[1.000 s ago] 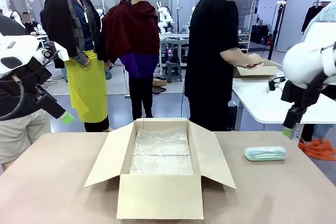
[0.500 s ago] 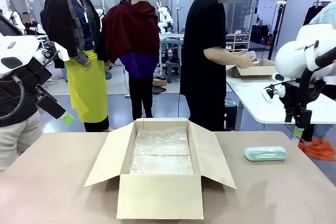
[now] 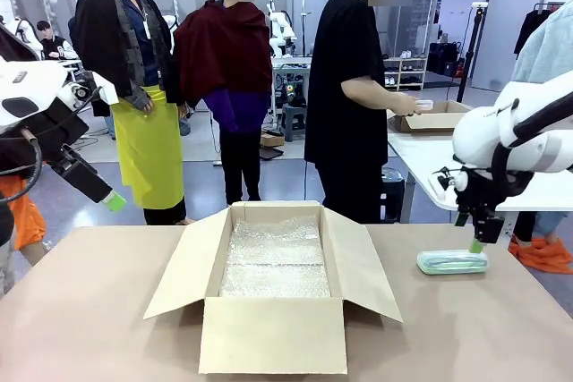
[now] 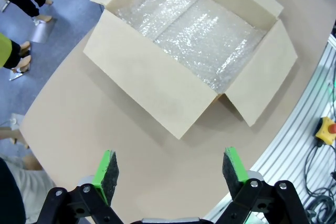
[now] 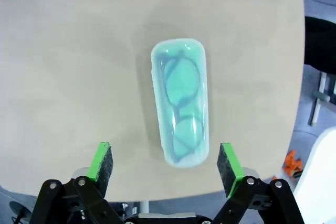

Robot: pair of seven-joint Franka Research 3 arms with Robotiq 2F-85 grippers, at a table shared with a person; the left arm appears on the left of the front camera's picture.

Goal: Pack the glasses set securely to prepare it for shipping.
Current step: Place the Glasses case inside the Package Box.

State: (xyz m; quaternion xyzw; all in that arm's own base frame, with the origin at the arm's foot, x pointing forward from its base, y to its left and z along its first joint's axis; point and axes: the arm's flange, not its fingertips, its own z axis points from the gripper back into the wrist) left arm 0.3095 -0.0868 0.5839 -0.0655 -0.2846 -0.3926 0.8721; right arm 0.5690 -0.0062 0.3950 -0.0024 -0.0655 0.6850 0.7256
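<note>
- The cardboard box (image 3: 273, 310) stands open at the near middle of the surface (image 3: 89, 310), lined with bubble wrap (image 3: 276, 261).
- The mint-green case (image 3: 452, 262) lies flat on the surface, right of the box, glasses visible through its top.
- The right tool (image 5: 165, 158) hangs just above the case, jaws wide, gripping nothing.
- The left tool (image 3: 112, 200) is raised left of the box, wide open and empty.
- A person (image 3: 349, 87) stands beyond the box.
</note>
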